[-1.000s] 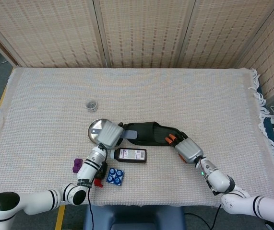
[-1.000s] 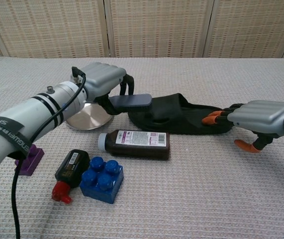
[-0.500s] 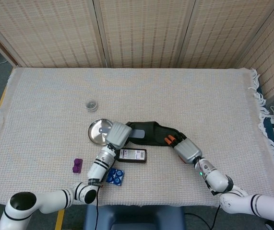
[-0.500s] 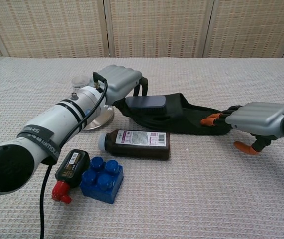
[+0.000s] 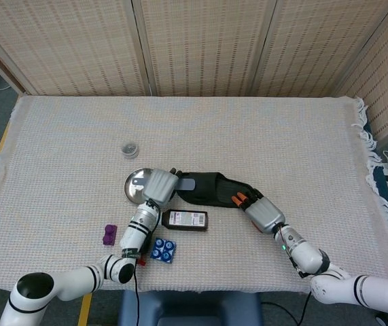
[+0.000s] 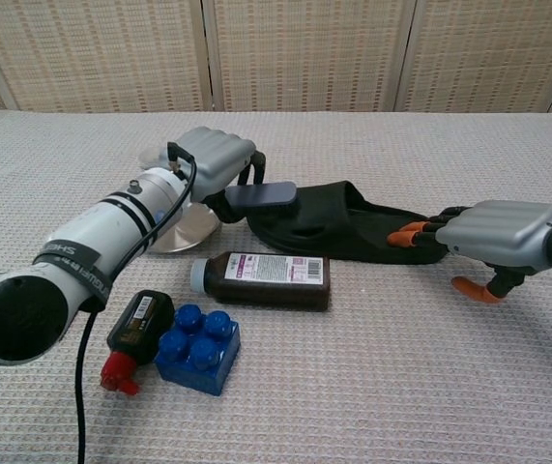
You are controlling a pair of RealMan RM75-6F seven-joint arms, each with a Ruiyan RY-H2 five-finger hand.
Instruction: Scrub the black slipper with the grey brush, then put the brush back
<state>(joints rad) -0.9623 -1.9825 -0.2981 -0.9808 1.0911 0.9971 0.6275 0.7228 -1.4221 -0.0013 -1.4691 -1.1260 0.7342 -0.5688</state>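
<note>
Black slipper (image 6: 338,224): lay flat on woven cloth, lengthwise left to right, opening upward. Grey brush (image 6: 261,195): flat oblong head, raised level over slipper's left end.

Two hands work at the table: the left hand (image 6: 219,155) and the right hand (image 6: 504,230). One grey brush (image 6: 261,196) sits in the left hand's grip, and one black slipper (image 6: 338,224) lies between the two hands, its near end under the right hand's fingers.

Just behind the left hand there is one round metal dish (image 5: 136,184), and farther beyond it one small clear jar (image 5: 130,148).

Beside the left wrist lies one brown bottle with a white cap (image 6: 262,279). Along the left forearm I count one blue toy brick (image 6: 197,348), one small black bottle with a red cap (image 6: 136,326) and one purple block (image 5: 109,234).
</note>
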